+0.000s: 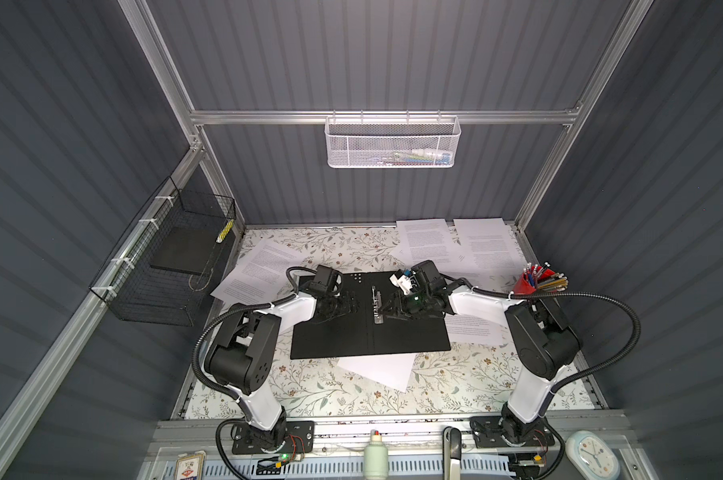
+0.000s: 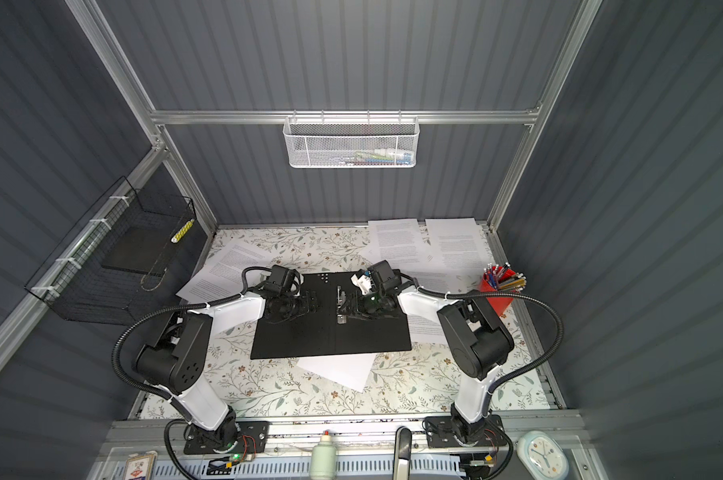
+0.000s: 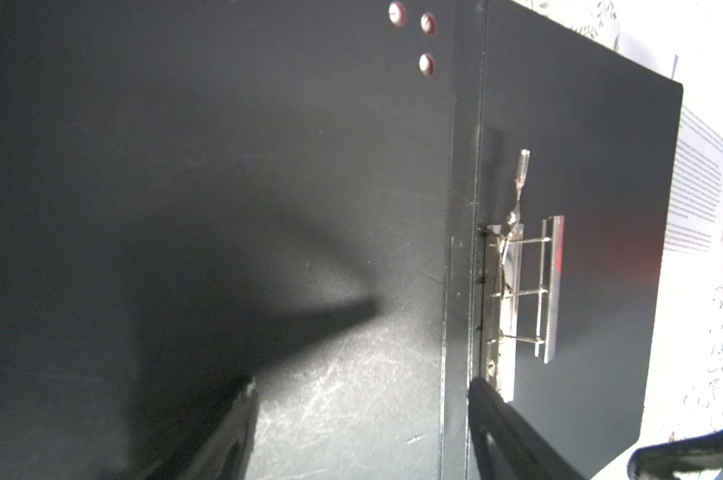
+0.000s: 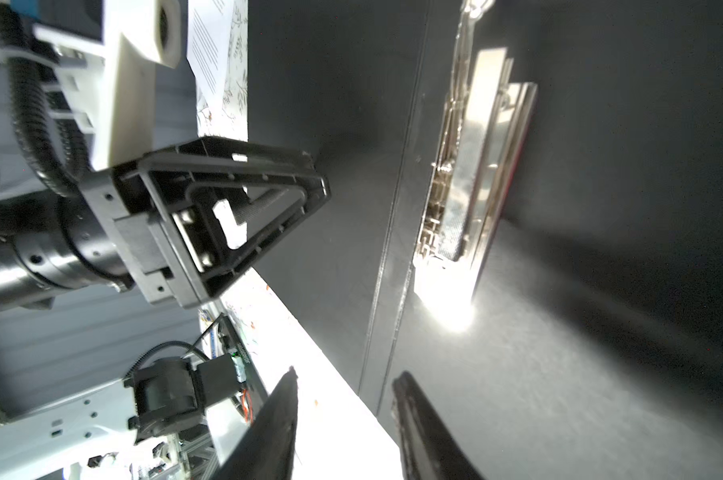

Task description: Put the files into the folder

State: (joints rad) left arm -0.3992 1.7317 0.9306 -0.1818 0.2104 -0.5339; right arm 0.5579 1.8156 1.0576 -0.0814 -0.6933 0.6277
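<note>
Black inner faces up, the folder [image 1: 414, 336] lies opened flat, its metal clip [image 1: 377, 305] running along the spine on the right leaf. The right gripper [image 4: 346, 374] hangs just beside that clip, jaws partly apart and empty. The left gripper [image 3: 362, 380] hovers over the folder's left leaf, spread wide, also empty. The files [image 1: 428, 241] all lie outside the folder, most behind its right corner, nearer the right arm. One blank sheet [image 1: 380, 370] is half hidden under its near edge. Whether the clip stands raised I cannot tell.
</note>
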